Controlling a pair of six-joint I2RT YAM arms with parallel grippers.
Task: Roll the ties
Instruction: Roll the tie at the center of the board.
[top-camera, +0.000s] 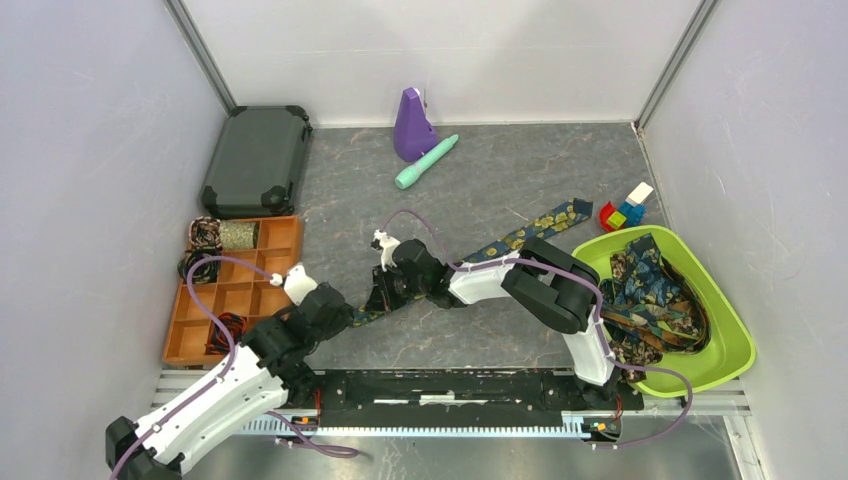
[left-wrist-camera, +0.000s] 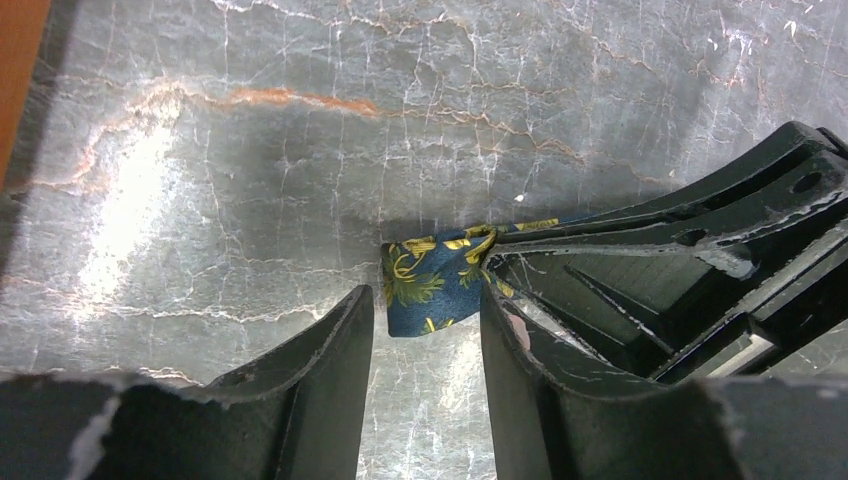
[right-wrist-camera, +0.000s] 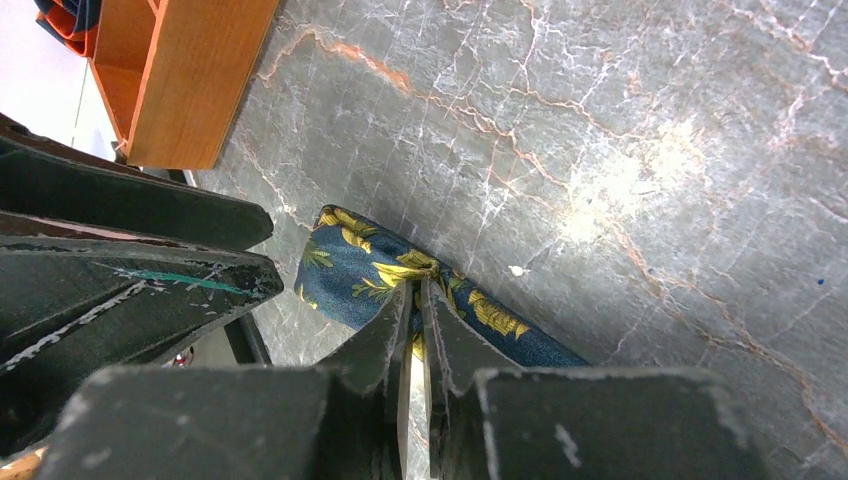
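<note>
Orange tray (top-camera: 282, 238) near left claw (top-camera: 352, 316)

I saw both arms built alike: the left arm (top-camera: 215, 400) and right arm (top-camera: 480, 282) each had white shell links between bulky black joint housings. A thin purple cable (top-camera: 408, 212) looped back from behind each hand, where a small white mount (top-camera: 298, 283) sat. The left gripper (left-wrist-camera: 425, 300) and right gripper (right-wrist-camera: 417, 300) were matte black. Their fingers (left-wrist-camera: 320, 380) tapered to blunt tips with edges chipped pale. One left finger carried a teal scratch (right-wrist-camera: 170, 277).
</note>
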